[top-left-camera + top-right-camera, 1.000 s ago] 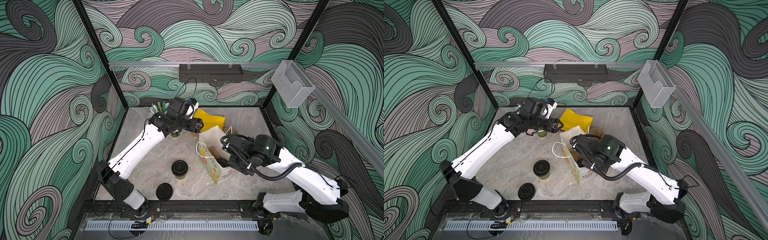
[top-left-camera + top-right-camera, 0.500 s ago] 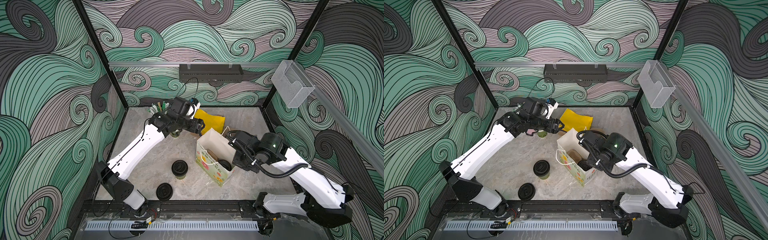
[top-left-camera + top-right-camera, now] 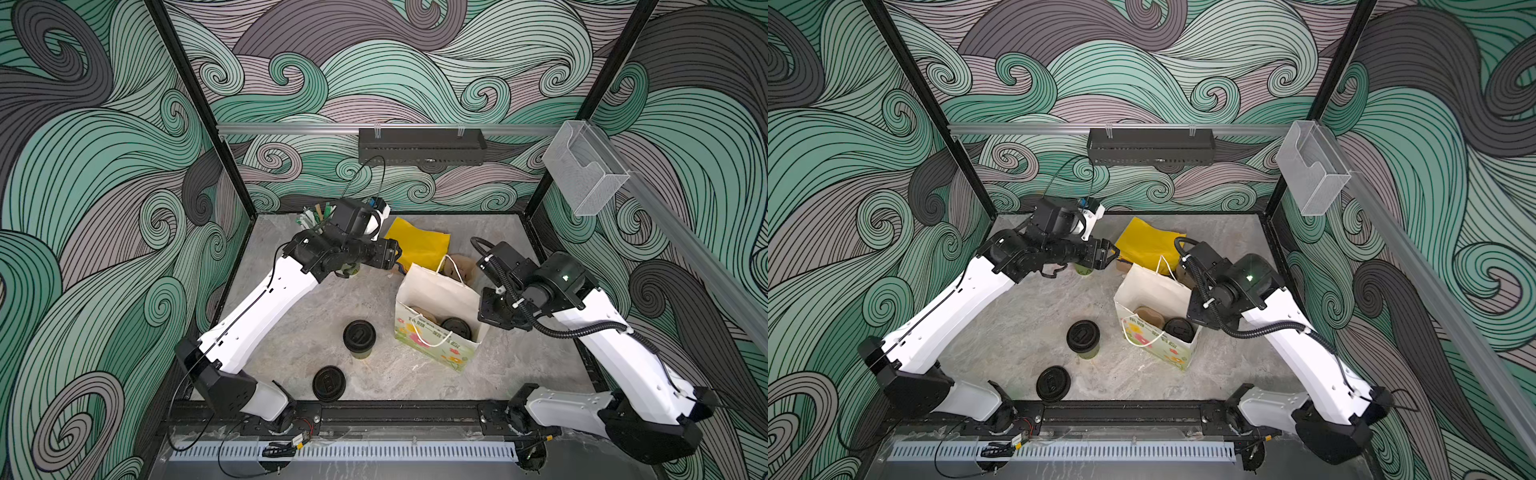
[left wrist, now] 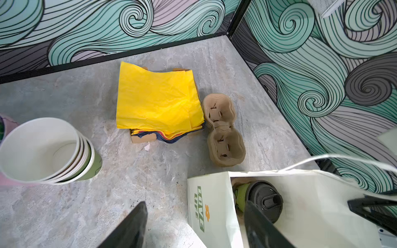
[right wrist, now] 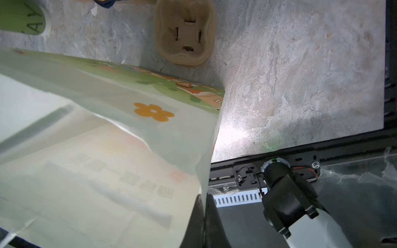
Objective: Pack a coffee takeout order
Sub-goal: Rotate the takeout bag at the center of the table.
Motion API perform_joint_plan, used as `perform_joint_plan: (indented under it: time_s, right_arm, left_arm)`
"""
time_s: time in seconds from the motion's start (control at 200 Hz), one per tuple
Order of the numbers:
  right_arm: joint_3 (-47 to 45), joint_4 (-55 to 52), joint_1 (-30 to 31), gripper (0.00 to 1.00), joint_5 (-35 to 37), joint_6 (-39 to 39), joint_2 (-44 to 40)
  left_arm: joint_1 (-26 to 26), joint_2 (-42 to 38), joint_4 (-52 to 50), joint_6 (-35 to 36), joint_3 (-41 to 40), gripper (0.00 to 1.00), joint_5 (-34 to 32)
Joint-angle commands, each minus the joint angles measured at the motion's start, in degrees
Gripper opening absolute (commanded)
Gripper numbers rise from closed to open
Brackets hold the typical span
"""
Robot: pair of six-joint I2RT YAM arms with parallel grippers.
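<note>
White paper bag [image 3: 432,291], rim pinched by the closed right gripper [image 5: 204,214]; only the wrist views show this grip. Just inside, a lidded green cup [image 4: 265,200] stands upright, lid up; both top views show only its lid. Left gripper [image 4: 194,204] gapes empty, yellow napkins [image 4: 156,101] flat ahead.

Bright even light, soft shadows; paper bag [image 5: 96,161] blurred in right wrist view; fisheye edges.

white-shelled arms [image 3: 266,307], black joints [image 3: 324,254], seemingly ribbed hose [image 3: 582,331]
</note>
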Motion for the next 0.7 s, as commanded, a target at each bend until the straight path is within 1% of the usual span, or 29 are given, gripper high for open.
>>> perform_joint_plan:
  time_s: [0.0, 0.095, 0.2, 0.38, 0.57, 0.595, 0.645, 0.69]
  right_arm:
    - [1.92, -5.47, -2.62, 0.0, -2.37, -11.62, 1.04]
    - [2.01, -5.69, -5.29, 0.0, -2.79, -16.93, 2.5]
    - [2.61, -6.2, -7.43, 0.0, -1.69, -20.54, 4.26]
    - [2.27, -7.85, -10.07, 0.0, 2.11, -23.77, 4.88]
    - [4.0, -9.02, -15.98, 0.0, 7.43, -26.45, 5.7]
    - [4.41, -9.07, -16.44, 0.06, 7.73, -26.54, 5.91]
    - [5.73, -9.34, -16.69, 0.24, 7.99, -26.52, 6.54]
    - [6.91, -9.47, -16.66, 0.34, 7.27, -26.3, 6.63]
  left_arm:
    - [-0.43, -3.94, -1.97, -2.88, -1.79, 0.73, -1.81]
    - [-0.76, -5.58, -2.96, -4.5, -3.64, 0.73, -1.29]
    - [-1.84, -6.73, -4.25, -6.35, -5.16, 0.73, -0.75]
    - [-5.77, -6.42, -6.62, -10.14, -5.97, 0.73, -0.74]
    - [-9.41, -4.89, -6.7, -13.81, -5.98, 0.73, -1.29]
    - [-9.64, -4.56, -6.72, -14.13, -5.77, 0.72, -1.28]
    - [-10.21, -4.11, -6.9, -14.59, -5.18, 0.73, -1.37]
    - [-10.57, -3.67, -7.38, -14.8, -4.5, 0.73, -1.44]
